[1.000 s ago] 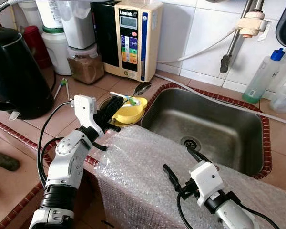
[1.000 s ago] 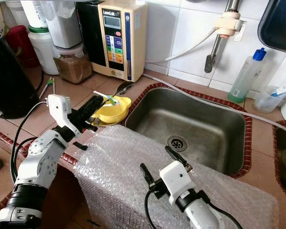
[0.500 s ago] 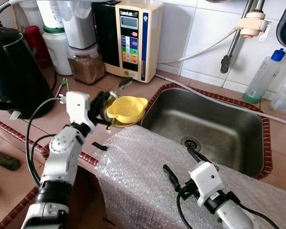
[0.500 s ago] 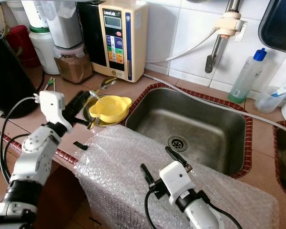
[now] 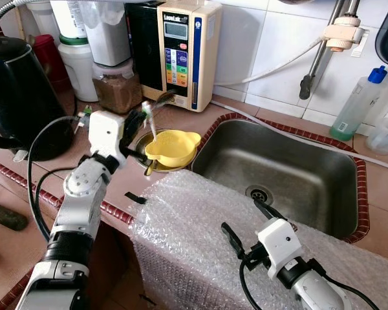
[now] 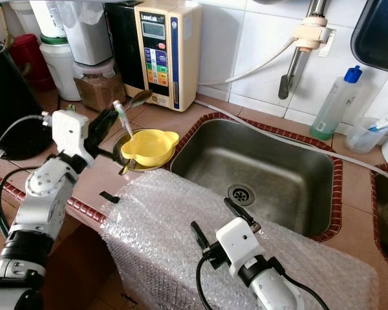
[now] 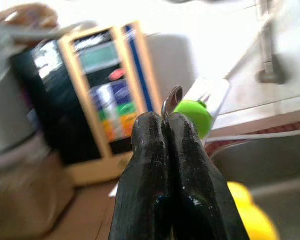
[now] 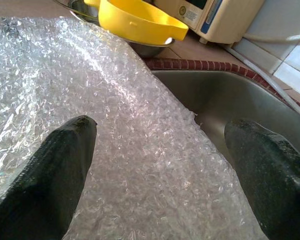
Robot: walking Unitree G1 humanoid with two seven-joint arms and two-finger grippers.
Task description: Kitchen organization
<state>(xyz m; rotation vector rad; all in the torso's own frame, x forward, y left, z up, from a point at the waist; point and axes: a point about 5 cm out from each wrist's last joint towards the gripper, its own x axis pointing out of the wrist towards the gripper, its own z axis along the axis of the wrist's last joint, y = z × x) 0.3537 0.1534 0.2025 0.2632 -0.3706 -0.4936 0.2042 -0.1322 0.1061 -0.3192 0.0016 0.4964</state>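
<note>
My left gripper (image 5: 141, 118) is raised over the counter, just left of a yellow bowl (image 5: 172, 146) nested in a metal bowl (image 5: 140, 139). It is shut on a metal spoon (image 5: 163, 98) and a white utensil with a green tip (image 6: 122, 117). In the left wrist view the fingers (image 7: 150, 150) press together, with the spoon (image 7: 172, 96) and the green tip (image 7: 192, 112) sticking out past them. My right gripper (image 5: 246, 223) hovers open over a sheet of bubble wrap (image 5: 187, 226) draped on the counter's front edge; its fingers (image 8: 45, 185) stand wide apart.
A steel sink (image 5: 291, 161) lies right of the bowls. A black kettle (image 5: 19, 97) stands at far left. A water ioniser (image 5: 181, 51), a jar (image 5: 116, 87) and containers line the back wall. A clear bottle (image 5: 352, 103) stands behind the sink.
My left gripper has lifted the spoon and the green-tipped utensil off the yellow bowl and carried them up and to the left. The right arm has stayed put.
</note>
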